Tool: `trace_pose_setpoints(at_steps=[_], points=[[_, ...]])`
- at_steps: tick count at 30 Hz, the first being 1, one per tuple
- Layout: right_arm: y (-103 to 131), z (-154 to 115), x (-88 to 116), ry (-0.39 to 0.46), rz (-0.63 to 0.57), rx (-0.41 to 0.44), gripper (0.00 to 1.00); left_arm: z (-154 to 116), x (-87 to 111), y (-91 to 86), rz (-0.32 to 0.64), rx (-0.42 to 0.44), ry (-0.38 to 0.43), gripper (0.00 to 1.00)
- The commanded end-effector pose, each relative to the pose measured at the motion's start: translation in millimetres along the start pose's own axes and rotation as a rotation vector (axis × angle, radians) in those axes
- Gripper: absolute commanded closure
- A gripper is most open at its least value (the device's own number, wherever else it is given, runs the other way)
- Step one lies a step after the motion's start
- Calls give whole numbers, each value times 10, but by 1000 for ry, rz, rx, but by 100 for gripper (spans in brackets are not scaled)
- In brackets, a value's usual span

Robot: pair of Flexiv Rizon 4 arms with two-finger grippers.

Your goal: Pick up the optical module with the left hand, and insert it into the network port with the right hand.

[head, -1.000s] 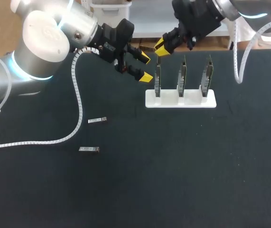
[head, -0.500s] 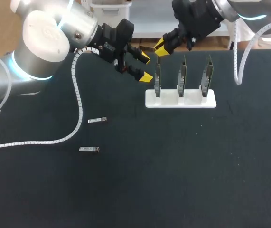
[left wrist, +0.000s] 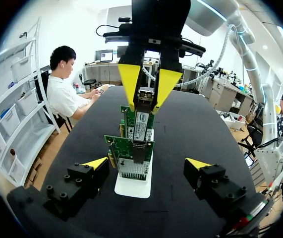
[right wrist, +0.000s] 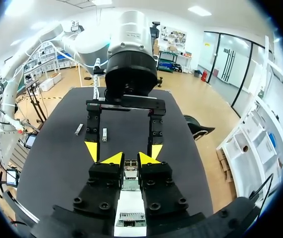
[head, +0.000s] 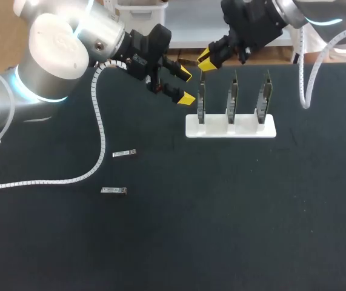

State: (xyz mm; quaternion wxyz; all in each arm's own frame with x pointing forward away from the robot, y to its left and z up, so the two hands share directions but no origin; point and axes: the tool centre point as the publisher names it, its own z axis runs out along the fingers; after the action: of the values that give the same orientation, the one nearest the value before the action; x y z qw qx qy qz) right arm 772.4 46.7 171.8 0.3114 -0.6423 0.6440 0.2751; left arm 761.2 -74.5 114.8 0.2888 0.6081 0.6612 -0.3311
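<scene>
Table (head: 221, 212), right fingers (head: 204, 60) pinching module (left wrist: 145, 94), left fingers (head: 188, 98) apart

No word or number can be read for certain. The only print is a white label (left wrist: 141, 124) with a small blue mark, on the silver optical module held in the right gripper; it is too small to make out.

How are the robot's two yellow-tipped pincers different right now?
The left yellow-tipped pincer is wide open and empty; the right yellow-tipped pincer is shut on a small silver optical module. The left pincer sits beside the end green circuit card in the white rack; the right pincer is above that card. Both have black bodies and two yellow tips.
</scene>
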Motion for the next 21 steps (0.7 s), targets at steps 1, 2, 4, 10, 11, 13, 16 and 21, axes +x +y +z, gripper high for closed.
trace_pose_setpoints(at_steps=[1,2,4,10,11,13,16,21], points=[[29,-8,-3,-4,-1,4,100,0,-5,14,-1,3,3,0],[29,-8,-3,-4,0,4,100,0,-5,14,-1,3,3,0],[29,-8,-3,-6,2,6,100,0,-5,14,-1,3,3,0],[29,2,-4,-5,0,4,100,0,-5,14,-1,3,3,0],[30,6,-1,-4,0,3,100,0,-5,14,-1,3,3,0],[31,11,4,-2,2,2,100,0,-5,14,-1,3,3,0],[30,22,19,2,2,5,100,0,-5,14,-1,3,3,0],[26,34,31,4,4,6,100,0,-5,14,-1,3,3,0]])
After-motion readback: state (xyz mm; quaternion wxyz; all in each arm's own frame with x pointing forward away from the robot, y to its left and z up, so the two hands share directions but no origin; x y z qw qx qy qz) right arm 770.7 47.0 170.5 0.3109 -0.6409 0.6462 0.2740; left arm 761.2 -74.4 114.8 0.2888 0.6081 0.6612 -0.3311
